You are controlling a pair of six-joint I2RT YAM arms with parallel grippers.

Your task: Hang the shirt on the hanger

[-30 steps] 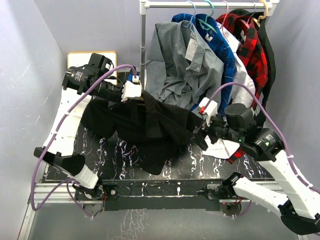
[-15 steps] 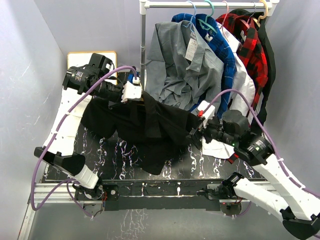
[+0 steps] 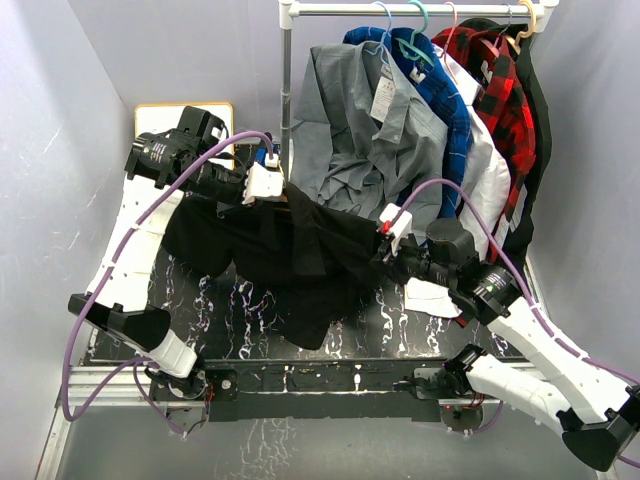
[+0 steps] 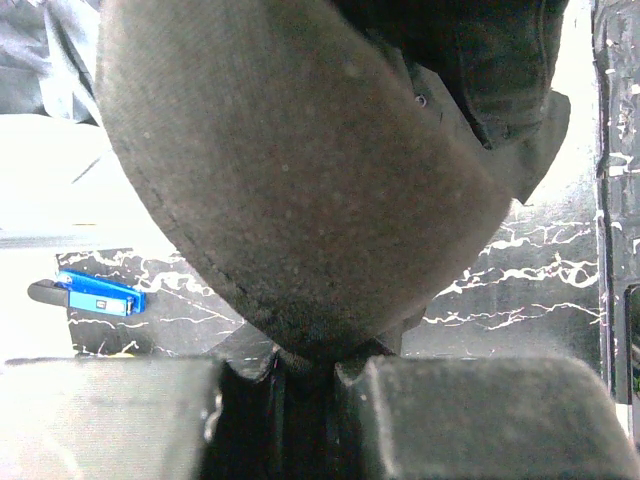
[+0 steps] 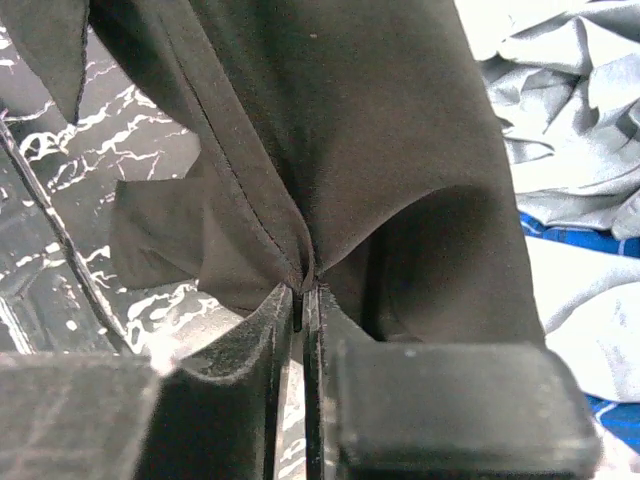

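Rightward of the garment, the right gripper (image 3: pixel 380 260) has pushed in toward the cloth's edge since the earlier frames, and its jaws have gone from wide to nearly together. The left arm has not shifted.

In the right wrist view the fingers now pinch a thin fold of the black shirt (image 5: pixel 350 130), with a stitched seam running right down into the nip. The left gripper (image 4: pixel 305 365) is clamped narrow on another bunch of the same fabric, which bulges out above its pads.

The shirt (image 3: pixel 290 250) hangs stretched between the two grippers above the marbled black table (image 3: pixel 250 315), its lower part sagging to a point near the front edge. It looks matte, soft and limp, rumpled rather than spread, and we see no collar or label. We cannot pick out the hanger with any certainty.

We judge the right hold to be shallow: only an edge fold is caught, so pulling the arms apart could slide it free. The grey shirt (image 3: pixel 370 130) hanging on the rack (image 3: pixel 420 9) drapes just beside the right gripper, and its tail could get dragged along.
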